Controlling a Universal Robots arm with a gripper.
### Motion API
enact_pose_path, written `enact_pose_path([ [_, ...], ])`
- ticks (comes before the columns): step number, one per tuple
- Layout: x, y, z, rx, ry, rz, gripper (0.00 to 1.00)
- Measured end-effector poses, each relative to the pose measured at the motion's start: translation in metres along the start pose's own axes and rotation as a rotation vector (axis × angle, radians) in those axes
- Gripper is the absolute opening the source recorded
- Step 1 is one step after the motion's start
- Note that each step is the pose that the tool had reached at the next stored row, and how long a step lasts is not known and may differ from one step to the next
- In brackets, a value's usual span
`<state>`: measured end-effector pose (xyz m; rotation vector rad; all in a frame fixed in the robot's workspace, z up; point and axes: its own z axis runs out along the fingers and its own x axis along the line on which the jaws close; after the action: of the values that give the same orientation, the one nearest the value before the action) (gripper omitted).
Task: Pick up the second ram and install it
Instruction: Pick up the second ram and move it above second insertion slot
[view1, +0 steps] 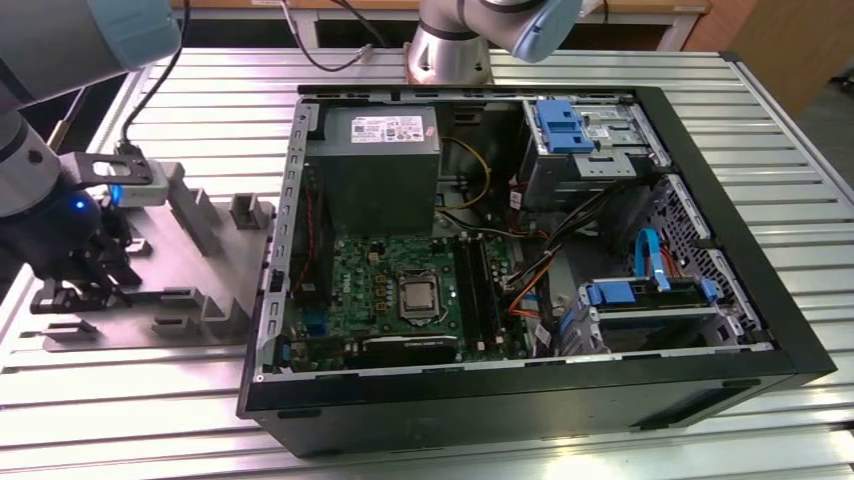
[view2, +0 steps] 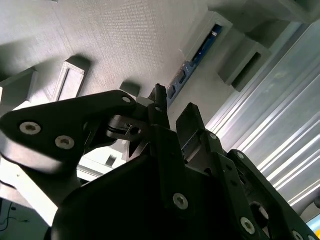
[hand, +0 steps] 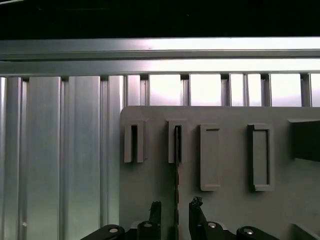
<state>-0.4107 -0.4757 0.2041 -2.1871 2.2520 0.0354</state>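
Ribbed metal table (view1: 747, 130) lies under the arm (view1: 27, 170), which hangs wrist-down over a grey fixture plate (hand: 150, 190). Closest in the first wrist view, the gripper (hand: 175, 214) is spread apart, its fingers (hand: 196, 209) straddling the second ram (hand: 176, 170), seemingly with slim gaps either side. The ram stands on edge in its slot. Other holders (hand: 210, 157) flank it, and bare ribs lie beyond the gripper.

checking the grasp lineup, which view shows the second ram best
The second wrist view: the second ram stands in the grey holder, its blue face visible. The first wrist view gives its thin edge between the open jaws. In the exterior view the gripper hides part of it.
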Motion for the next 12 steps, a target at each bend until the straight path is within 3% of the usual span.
enact_pose_path([
  [12,-0.0004,0.0118,0.0038,0.0064,0.0022,0.0,0.36],
])
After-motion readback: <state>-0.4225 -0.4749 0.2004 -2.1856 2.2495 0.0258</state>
